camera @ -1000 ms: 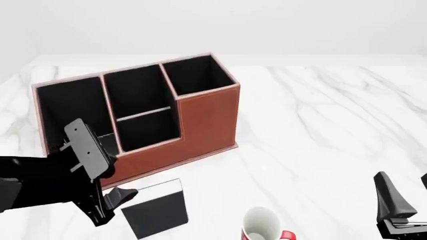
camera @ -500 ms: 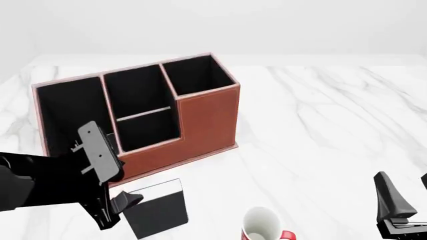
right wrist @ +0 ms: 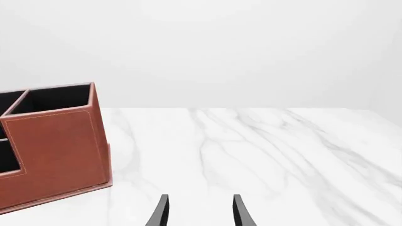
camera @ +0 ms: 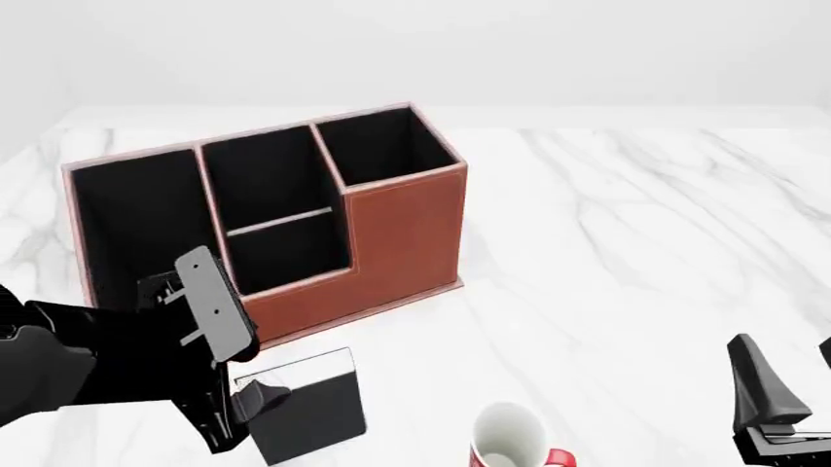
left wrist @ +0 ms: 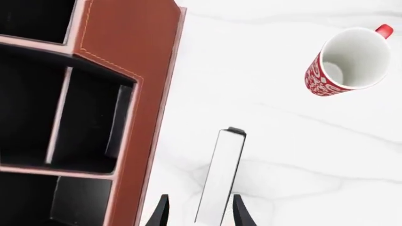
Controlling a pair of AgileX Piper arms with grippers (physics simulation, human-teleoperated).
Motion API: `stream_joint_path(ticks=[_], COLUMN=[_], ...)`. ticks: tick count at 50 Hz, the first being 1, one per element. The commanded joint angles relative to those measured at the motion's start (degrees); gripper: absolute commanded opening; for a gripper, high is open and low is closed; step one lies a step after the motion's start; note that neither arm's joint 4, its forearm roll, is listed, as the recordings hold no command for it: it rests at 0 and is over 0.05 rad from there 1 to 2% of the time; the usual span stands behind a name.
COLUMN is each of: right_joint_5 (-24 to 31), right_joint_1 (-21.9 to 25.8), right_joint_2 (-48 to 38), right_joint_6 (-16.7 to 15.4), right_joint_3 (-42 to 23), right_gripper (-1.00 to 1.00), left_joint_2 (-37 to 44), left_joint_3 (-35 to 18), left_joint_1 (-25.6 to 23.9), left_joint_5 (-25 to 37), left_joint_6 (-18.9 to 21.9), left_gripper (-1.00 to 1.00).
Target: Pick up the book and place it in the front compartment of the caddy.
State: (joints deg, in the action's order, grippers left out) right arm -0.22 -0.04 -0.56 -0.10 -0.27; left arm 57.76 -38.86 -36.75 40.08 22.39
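Left tool (left wrist: 197, 214) open, fingers straddling the upright book (left wrist: 220, 174) beside the caddy (left wrist: 141, 70); right tool (right wrist: 197, 212) open over bare worktop (right wrist: 283, 155).

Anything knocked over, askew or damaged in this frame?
Nothing stands out. The caddy stands upright and intact, the mug is upright, and the book stands upright beside it, with the left gripper straddling it.

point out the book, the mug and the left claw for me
book (camera: 311, 416): front view, on its black cover.
mug (left wrist: 355, 59): left wrist view, on its white inner wall.
left claw (left wrist: 197, 214): left wrist view, midway between its fingertips, which stand either side of the book.
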Motion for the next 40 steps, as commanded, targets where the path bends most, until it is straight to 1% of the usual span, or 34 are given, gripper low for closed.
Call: stream_joint_path(ticks=[1,13,15,19,40], right_joint_5=[0.2,0.2,0.2,0.2,0.2], right_joint_1=[0.0,0.0,0.0,0.0,0.0], right_joint_2=[0.2,0.2,0.2,0.2,0.2], right_joint_6=[0.0,0.0,0.0,0.0,0.0], right_joint_3=[0.0,0.0,0.0,0.0,0.0], right_gripper=[1.00,1.00,1.00,1.00,1.00], left_joint_2=[0.9,1.9,2.1,2.9,5.8], left_joint_3=[0.5,1.4,1.4,1.9,2.8], left_joint_1=[-0.7,-1.0,-1.9,-2.1,-2.8], left_joint_5=[-1.0,-2.1,-2.2,-3.1,-6.1], left_joint_6=[-0.6,-0.8,-1.5,-1.8,-2.1], left_gripper=[1.00,1.00,1.00,1.00,1.00])
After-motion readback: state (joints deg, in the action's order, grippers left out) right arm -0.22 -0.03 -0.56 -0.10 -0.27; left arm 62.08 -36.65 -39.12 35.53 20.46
